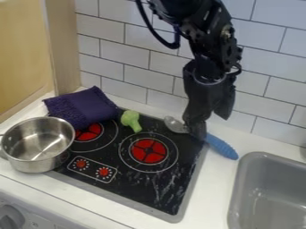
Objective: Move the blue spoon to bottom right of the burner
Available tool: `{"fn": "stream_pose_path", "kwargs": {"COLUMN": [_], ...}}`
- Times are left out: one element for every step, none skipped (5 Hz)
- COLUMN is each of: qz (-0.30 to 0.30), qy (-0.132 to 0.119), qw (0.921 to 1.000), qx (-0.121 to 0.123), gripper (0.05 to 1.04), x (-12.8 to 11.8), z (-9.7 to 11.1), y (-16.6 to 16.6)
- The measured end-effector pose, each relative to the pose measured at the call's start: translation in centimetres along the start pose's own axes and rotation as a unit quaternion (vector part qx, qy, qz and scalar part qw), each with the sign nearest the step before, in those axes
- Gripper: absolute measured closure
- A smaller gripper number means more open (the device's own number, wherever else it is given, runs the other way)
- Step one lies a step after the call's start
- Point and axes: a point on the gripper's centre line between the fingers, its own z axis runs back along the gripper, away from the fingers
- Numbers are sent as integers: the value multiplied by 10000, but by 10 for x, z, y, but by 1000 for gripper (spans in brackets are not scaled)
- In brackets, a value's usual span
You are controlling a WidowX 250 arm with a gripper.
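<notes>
Spoon (222, 146), blue-handled with a metallic bowl, lies diagonally across the back right edge of a black cooktop (133, 177), its bowl over the dark surface and its handle on the white countertop (216, 183), angled toward a gray sink basin (238, 188). The utensil sits behind and to the right of the right-hand red burner (149, 150). Above it, a black robotic gripper (210, 125) points downward, its two fingers spread apart, with one fingertip down at the spoon's neck, hiding part of it; whether they touch cannot be told. At left, a stainless steel saucepan (44, 164) straddles the cooktop's left edge, in front of a bunched purple cloth (81, 107) at the back left corner. A toy broccoli floret (130, 120) rests just right of the cloth, behind and between the right-hand burner and the left-hand red burner (88, 132). Two red control knobs (104, 171) mark the cooktop's front. White subway tile (124, 51) lines the wall behind, beside a pale wood panel (24, 49) at far left.
</notes>
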Motion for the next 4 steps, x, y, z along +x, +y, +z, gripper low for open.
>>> {"fn": "stream_pose_path", "kwargs": {"qz": [105,171,97,61], "qy": [-11,-94,-234,-72], "qw": [9998,9991,9967,9972], "qx": [155,382,768,748], "gripper": [85,85,85,85], "x": [1,4,4,-3], "z": [-11,-22,-27,-31], "y": [0,0,-6,-7]}}
